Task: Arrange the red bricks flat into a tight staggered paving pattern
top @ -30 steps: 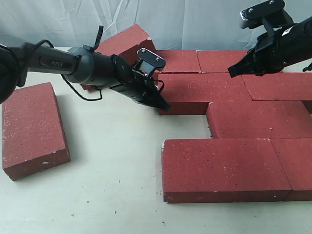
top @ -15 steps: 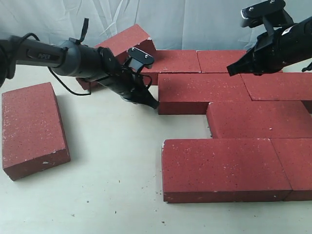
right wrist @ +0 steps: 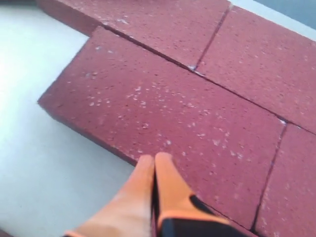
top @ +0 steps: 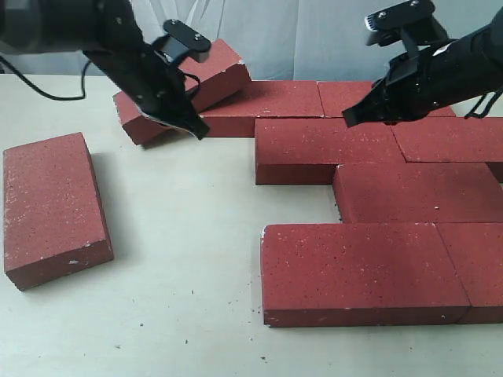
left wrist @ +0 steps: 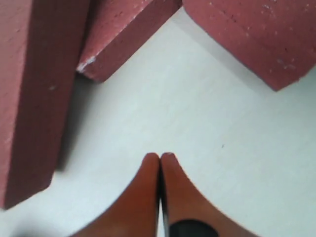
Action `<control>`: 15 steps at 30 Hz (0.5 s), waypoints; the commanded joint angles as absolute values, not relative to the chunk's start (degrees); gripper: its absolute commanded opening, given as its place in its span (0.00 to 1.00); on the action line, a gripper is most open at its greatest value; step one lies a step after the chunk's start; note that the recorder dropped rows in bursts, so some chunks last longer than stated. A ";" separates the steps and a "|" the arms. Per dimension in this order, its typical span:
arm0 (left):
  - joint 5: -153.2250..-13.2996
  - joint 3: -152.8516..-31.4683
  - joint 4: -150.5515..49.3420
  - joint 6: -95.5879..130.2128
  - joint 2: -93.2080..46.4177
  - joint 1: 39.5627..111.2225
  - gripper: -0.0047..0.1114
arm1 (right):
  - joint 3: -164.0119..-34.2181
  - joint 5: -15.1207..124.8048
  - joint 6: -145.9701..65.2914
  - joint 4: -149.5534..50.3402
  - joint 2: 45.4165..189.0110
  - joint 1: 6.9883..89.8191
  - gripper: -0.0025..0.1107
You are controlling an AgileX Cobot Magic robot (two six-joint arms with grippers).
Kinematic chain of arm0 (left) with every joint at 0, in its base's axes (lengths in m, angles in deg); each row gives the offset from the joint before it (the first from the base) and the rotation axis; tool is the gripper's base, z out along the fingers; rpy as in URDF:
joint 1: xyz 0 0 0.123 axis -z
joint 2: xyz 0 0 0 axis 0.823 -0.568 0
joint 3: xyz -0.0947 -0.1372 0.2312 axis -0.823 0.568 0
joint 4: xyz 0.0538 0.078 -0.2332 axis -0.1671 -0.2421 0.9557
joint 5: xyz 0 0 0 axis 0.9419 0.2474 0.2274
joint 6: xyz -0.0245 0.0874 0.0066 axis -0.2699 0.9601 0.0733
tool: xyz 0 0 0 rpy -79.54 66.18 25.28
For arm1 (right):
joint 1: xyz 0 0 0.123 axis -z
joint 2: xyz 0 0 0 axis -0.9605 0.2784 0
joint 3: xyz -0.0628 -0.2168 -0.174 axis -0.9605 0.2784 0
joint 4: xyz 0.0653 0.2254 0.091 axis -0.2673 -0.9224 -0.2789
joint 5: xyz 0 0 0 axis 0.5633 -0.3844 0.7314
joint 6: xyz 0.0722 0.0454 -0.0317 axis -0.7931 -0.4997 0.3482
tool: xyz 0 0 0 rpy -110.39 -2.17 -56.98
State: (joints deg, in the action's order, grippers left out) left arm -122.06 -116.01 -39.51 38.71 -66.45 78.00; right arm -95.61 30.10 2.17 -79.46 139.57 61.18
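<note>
**A:** At back left of the table [top: 181, 236], left gripper [left wrist: 160, 157]: state?

**B:** Fingers pressed flat together, nothing between them; tip sits well above bare table, just beside the skewed brick [top: 196, 78]; it isn't touching.

**A:** Right gripper [right wrist: 154, 158]?

**B:** Same, pinched closed and empty; it's above the second-row left brick [top: 330, 149]; not touching.

**A:** Where are the red bricks?

**B:** Paved patch on the right, flat and staggered, edges touching; back-row brick [top: 275, 98] plus a neighbour [top: 354, 94]; two in the second row; third-row brick [top: 416, 192]; front-row brick [top: 361, 271] with another cut off at the frame edge.

**A:** Strays?

**B:** Loose brick [top: 51, 208] lies flat at far left, well apart from the patch; skewed brick is turned at an angle, one end overlapping the back-row brick, looks tilted.
</note>
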 commanded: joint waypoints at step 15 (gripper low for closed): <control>-119.36 -105.59 -56.44 20.78 -59.43 56.84 0.04 | -95.97 17.16 28.41 -94.97 139.43 42.35 0.02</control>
